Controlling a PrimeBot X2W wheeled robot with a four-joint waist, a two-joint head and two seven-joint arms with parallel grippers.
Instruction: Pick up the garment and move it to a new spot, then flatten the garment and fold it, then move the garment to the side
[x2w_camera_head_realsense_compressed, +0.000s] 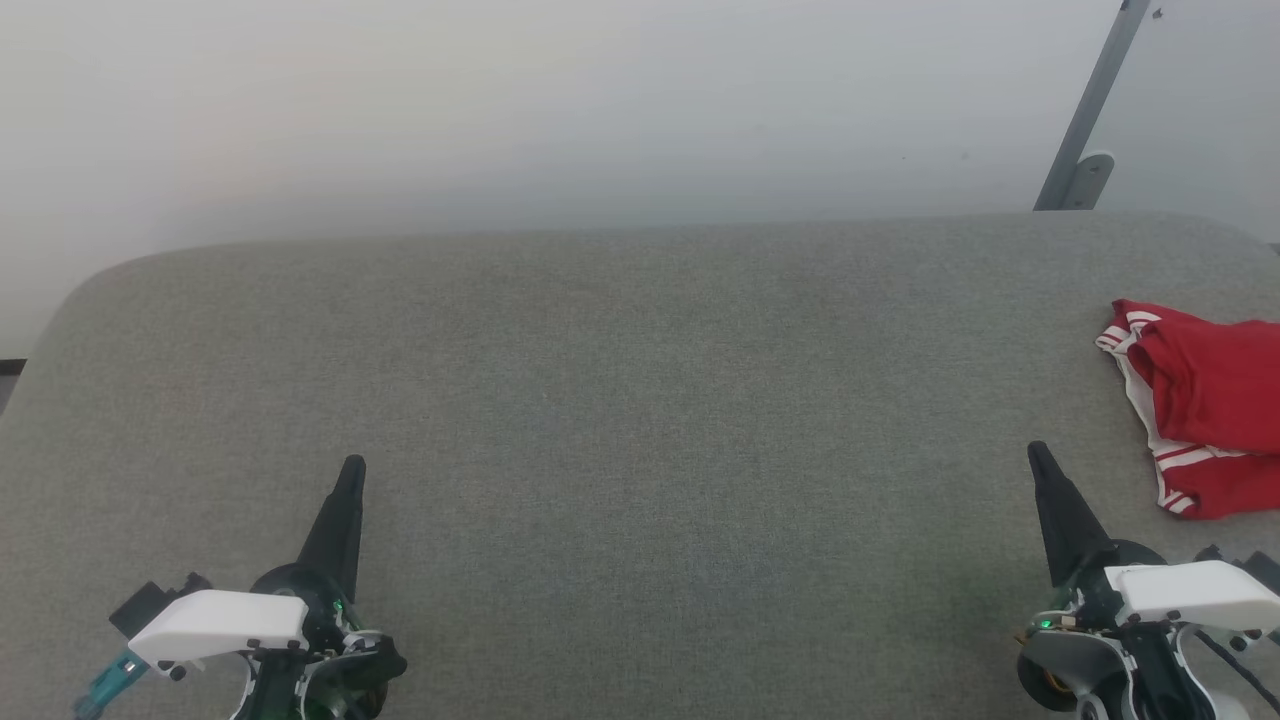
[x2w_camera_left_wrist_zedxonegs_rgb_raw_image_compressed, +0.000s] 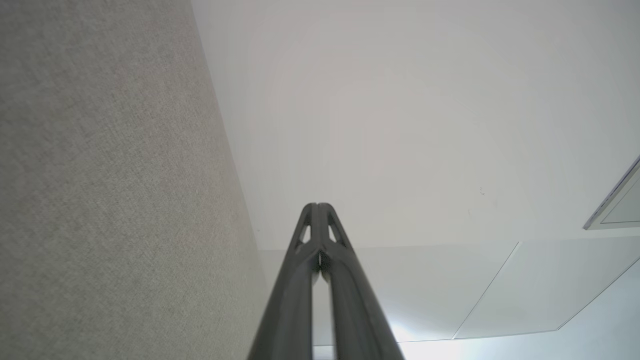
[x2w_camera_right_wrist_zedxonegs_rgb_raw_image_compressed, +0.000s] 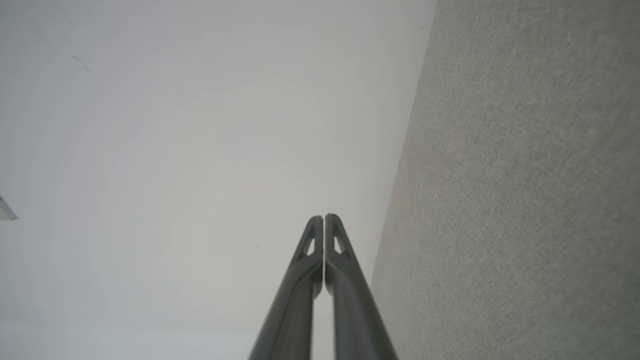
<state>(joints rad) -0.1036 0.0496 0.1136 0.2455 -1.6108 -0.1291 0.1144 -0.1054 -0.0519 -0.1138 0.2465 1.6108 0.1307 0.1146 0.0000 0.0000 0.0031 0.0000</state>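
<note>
The red jersey (x2w_camera_head_realsense_compressed: 1215, 400) lay bunched, perhaps folded, at the tabletop's (x2w_camera_head_realsense_compressed: 640, 400) right edge. Left gripper (x2w_camera_head_realsense_compressed: 352, 468) and right gripper (x2w_camera_head_realsense_compressed: 1037, 455) sat closed, empty, parked clear.

Lit brightly, softly and evenly, with hardly a shadow on the grey worktop (x2w_camera_head_realsense_compressed: 640, 400). Washed the pale wall (x2w_camera_head_realsense_compressed: 500, 100) into haze in the head view. Caught a white glare patch (x2w_camera_left_wrist_zedxonegs_rgb_raw_image_compressed: 417, 335) low in the left wrist view. Kept the fabric weave crisp mid-frame, softened it toward the wide-angle edges.
</note>
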